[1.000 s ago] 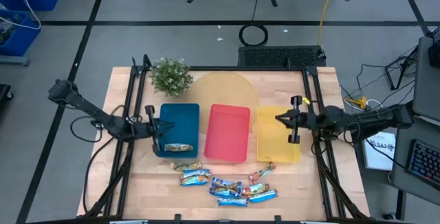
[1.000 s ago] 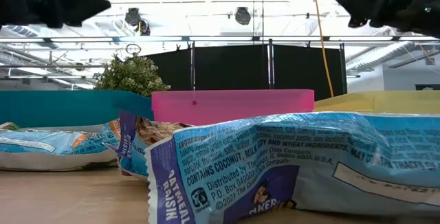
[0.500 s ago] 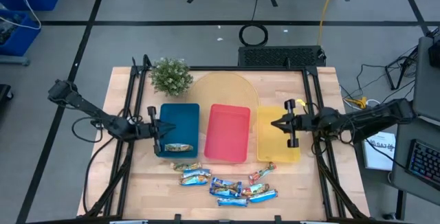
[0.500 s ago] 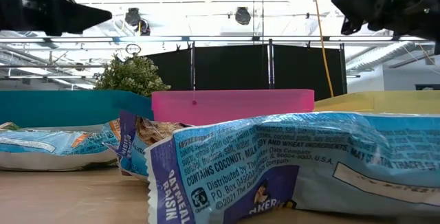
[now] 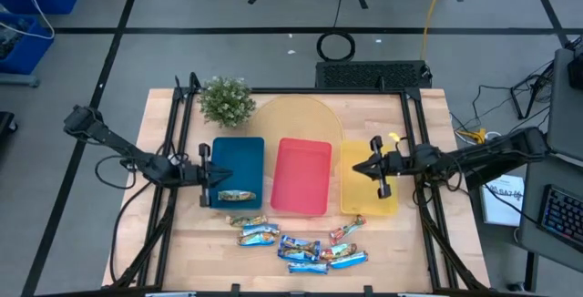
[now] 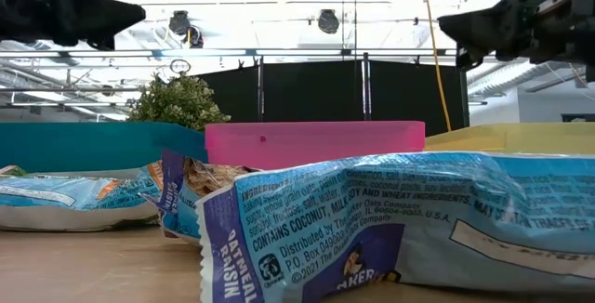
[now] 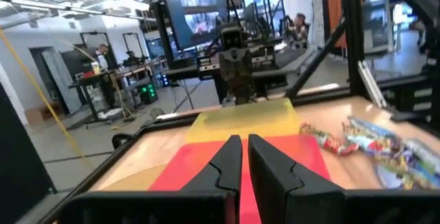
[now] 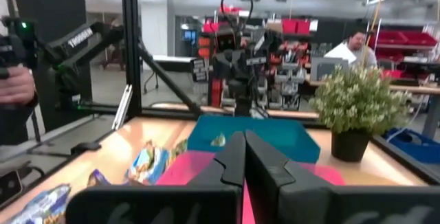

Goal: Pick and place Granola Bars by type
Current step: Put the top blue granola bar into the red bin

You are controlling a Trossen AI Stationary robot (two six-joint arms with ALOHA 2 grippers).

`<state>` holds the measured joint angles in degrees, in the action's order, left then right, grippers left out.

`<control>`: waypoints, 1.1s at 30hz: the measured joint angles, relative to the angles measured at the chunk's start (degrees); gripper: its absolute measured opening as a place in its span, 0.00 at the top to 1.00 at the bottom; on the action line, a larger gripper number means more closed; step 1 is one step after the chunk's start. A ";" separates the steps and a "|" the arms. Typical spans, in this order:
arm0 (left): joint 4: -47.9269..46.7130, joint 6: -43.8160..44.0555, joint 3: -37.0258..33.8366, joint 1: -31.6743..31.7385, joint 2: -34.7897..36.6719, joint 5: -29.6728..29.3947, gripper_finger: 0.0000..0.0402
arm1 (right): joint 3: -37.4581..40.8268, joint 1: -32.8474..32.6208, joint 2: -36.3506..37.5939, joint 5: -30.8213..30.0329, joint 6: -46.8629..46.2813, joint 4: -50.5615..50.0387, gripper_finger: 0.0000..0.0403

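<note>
Several granola bars (image 5: pixel 301 245) in shiny light-blue wrappers lie in a loose heap on the wood near the table's near edge; they also show as bars (image 6: pixel 390 219), bars (image 7: pixel 375 141) and bars (image 8: pixel 148 162). One more bar (image 5: pixel 235 195) lies flat in the near end of the blue tray (image 5: pixel 239 151). My left gripper (image 5: pixel 213 175) hovers shut and empty over the blue tray's left rim, seen too as the left gripper (image 7: pixel 242 145). My right gripper (image 5: pixel 358 168) hovers shut and empty over the yellow tray (image 5: pixel 364 199), and as the right gripper (image 8: pixel 243 145).
A red tray (image 5: pixel 302 177) sits between the blue and yellow ones. Behind them lie a round pale board (image 5: pixel 296 117) and a potted plant (image 5: pixel 226 101) at the far left. Bare wood lies left and right of the heap. People stand beyond the table.
My right gripper has moved toward the table's left, coming further in over the yellow tray, still shut. The bars and trays lie as before.
</note>
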<state>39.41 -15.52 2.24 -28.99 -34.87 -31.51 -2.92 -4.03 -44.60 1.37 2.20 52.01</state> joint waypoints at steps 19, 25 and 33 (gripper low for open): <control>-2.35 -2.07 0.00 0.04 0.00 -1.83 0.91 | -50.18 -17.51 -25.97 -28.95 4.46 -54.25 1.00; -2.79 -0.05 0.00 0.04 0.02 -3.45 0.91 | -73.95 -29.41 -43.34 -42.13 9.28 -72.94 1.00; -3.03 2.53 0.00 0.04 0.00 -3.08 0.91 | -90.15 -36.82 -58.76 -54.29 7.33 -75.12 1.00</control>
<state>36.38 -12.99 2.24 -28.95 -34.87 -34.59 -93.07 -40.85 -103.35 -52.92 9.52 -23.11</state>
